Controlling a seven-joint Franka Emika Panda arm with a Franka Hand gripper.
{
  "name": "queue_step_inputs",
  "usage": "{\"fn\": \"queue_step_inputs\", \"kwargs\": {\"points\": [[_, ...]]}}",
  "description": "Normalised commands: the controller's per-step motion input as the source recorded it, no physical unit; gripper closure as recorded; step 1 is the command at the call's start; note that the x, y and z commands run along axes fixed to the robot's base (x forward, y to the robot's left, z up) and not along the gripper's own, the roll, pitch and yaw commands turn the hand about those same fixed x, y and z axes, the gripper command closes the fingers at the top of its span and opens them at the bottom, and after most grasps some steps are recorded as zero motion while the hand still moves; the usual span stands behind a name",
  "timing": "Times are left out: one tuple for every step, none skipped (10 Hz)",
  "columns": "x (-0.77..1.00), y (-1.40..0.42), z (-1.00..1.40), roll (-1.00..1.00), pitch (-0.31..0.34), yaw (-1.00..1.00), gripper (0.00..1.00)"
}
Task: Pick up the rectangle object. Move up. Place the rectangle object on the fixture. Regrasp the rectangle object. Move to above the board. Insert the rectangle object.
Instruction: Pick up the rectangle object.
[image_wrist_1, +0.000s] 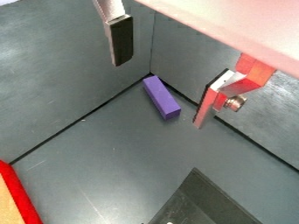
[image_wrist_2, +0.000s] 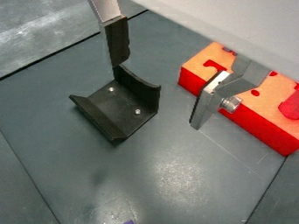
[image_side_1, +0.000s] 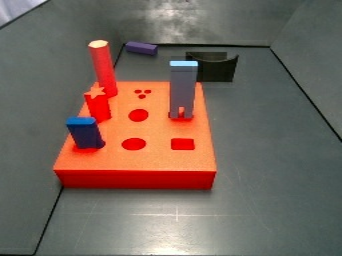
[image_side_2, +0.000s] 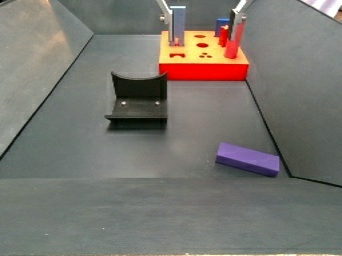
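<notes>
The rectangle object (image_wrist_1: 162, 96) is a dark purple block lying flat on the grey floor close to a wall, also seen in both side views (image_side_1: 140, 47) (image_side_2: 249, 158). My gripper (image_wrist_1: 160, 93) hangs open above the floor, with nothing between its fingers (image_wrist_1: 121, 42); the purple block lies well below them. The black fixture (image_wrist_2: 117, 109) stands bare on the floor, and in a wrist view one fingertip sits over its upright. The orange-red board (image_wrist_2: 247, 94) lies beyond the gripper (image_wrist_2: 158, 94). Only one side view shows the gripper.
The board (image_side_1: 134, 160) carries a tall grey-blue peg (image_side_1: 183, 90), a red cylinder (image_side_1: 100, 65), a red star piece (image_side_1: 96, 103) and a short blue block (image_side_1: 83, 132). Dark walls enclose the floor; the fixture (image_side_2: 138, 100) stands between board (image_side_2: 201, 68) and purple block.
</notes>
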Motion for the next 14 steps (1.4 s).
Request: {"fn": "queue_step_inputs", "kwargs": {"points": [[0.00, 0.01, 0.00, -0.01, 0.000, 0.00, 0.00], [0.00, 0.12, 0.00, 0.00, 0.000, 0.00, 0.00], [0.00, 0.16, -0.06, 0.07, 0.000, 0.04, 0.00], [0.12, 0.53, -0.16, 0.15, 0.040, 0.47, 0.00], [-0.03, 0.35, -0.29, 0.09, 0.000, 0.77, 0.00], [-0.08, 0.23, -0.43, 0.10, -0.030, 0.90, 0.00], [-0.09, 0.20, -0.48, 0.10, -0.059, 0.93, 0.00], [-0.09, 0.22, -0.51, 0.05, -0.046, 0.93, 0.00], [-0.11, 0.22, -0.54, 0.04, -0.057, 0.93, 0.00], [-0.11, 0.22, -0.55, 0.04, -0.061, 0.92, 0.00], [-0.12, 0.24, -0.54, 0.03, -0.054, 0.90, 0.00], [-0.14, 0.29, -0.51, 0.03, -0.051, 0.85, 0.00], [-0.15, 0.32, -0.50, 0.03, -0.053, 0.83, 0.00], [-0.15, 0.37, -0.45, 0.03, -0.039, 0.78, 0.00]]}}
